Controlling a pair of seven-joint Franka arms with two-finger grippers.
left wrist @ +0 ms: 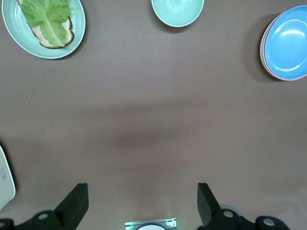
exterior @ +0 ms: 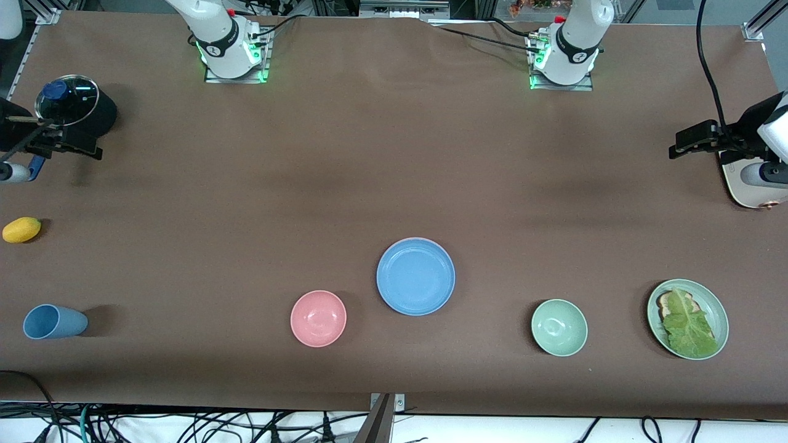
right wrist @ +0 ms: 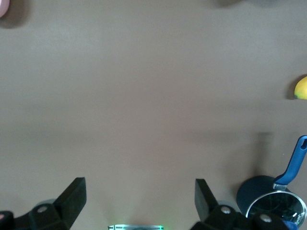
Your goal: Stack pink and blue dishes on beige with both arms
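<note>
The blue plate (exterior: 415,276) lies near the middle of the table, on top of a stack. In the left wrist view the blue plate (left wrist: 289,42) shows a thin pink rim (left wrist: 263,51) under its edge, which is the pink plate. The beige plate is hidden. My left gripper (exterior: 694,139) hangs open and empty over the left arm's end of the table, by the toaster. Its fingers (left wrist: 76,205) stand wide apart. My right gripper (exterior: 68,146) hangs open and empty over the right arm's end, beside the pot. Both are well away from the stack.
A pink bowl (exterior: 318,318) and a green bowl (exterior: 559,327) flank the stack, nearer the front camera. A green plate (exterior: 714,307) holds toast and lettuce. A blue cup (exterior: 54,322) lies on its side. Also present are a yellow fruit (exterior: 21,229), a lidded dark pot (exterior: 74,107) and a cream toaster (exterior: 748,194).
</note>
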